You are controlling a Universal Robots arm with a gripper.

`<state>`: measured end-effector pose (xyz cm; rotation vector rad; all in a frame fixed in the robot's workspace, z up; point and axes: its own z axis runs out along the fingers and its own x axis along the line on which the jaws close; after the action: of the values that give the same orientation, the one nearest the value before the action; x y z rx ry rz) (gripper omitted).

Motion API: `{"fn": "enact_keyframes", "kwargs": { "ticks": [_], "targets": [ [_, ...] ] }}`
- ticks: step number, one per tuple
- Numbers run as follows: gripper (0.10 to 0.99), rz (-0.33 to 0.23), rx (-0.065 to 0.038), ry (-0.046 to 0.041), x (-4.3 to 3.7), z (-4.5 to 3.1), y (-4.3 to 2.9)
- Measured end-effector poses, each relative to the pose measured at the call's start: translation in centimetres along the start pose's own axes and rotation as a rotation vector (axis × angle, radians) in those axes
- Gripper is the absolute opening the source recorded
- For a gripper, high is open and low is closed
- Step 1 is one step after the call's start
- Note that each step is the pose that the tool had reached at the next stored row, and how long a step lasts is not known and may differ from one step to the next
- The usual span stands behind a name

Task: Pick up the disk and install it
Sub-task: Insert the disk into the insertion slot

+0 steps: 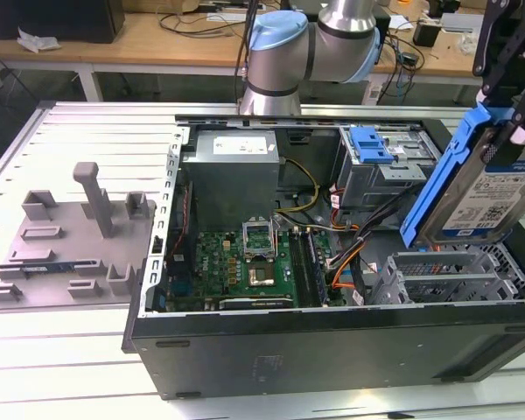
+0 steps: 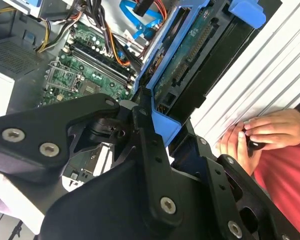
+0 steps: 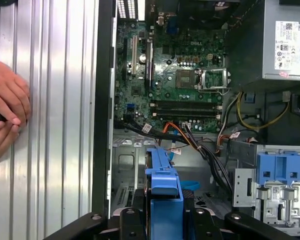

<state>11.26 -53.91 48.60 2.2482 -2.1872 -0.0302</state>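
Ribbed metal tabletop (image 1: 70, 367) runs the width of the bench, and an open computer case (image 1: 332, 350) lies on it. Over the case's end on the exterior view's right, the gripper (image 1: 507, 105) has its black fingers (image 2: 150, 150) closed hard on the disk (image 1: 486, 188), pinching it across its blue rails. The drive hangs tilted, label outward, above the grey drive cage (image 1: 455, 276) and touches nothing else.

To my eye the carry wants a squared-up drive, with its rails in line with the cage. It should also stay well off the orange and black cables (image 1: 350, 258) just beside the cage.

A person's hands (image 3: 7, 107) rest on the table beside the case, holding something small and dark.

The disk wears a white-and-blue sticker. The grey power supply (image 1: 236, 175) has a white one.
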Motion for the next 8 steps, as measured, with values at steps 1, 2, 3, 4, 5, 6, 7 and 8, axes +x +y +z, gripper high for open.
{"fn": "enact_keyframes", "kwargs": {
  "ticks": [1,2,3,4,5,6,7,8],
  "targets": [
    [0.369,0.0,0.0,0.0,0.06,0.02,0.0],
    [0.369,0.001,0.0,-0.0002,0.1,0.09,0.0],
    [0.369,0.001,0.0,0.0001,0.11,0.17,-0.01],
    [0.369,0.001,0.001,-0.0001,0.11,0.3,-0.07],
    [0.369,0.002,0.002,0.0001,0.11,0.43,-0.09],
    [0.369,0.001,0.006,0.0001,0.12,0.57,-0.11],
    [0.369,0.002,0.011,0.0001,0.12,0.69,-0.1],
    [0.369,0.002,0.014,0.0003,0.13,0.78,-0.11]
  ]
}}
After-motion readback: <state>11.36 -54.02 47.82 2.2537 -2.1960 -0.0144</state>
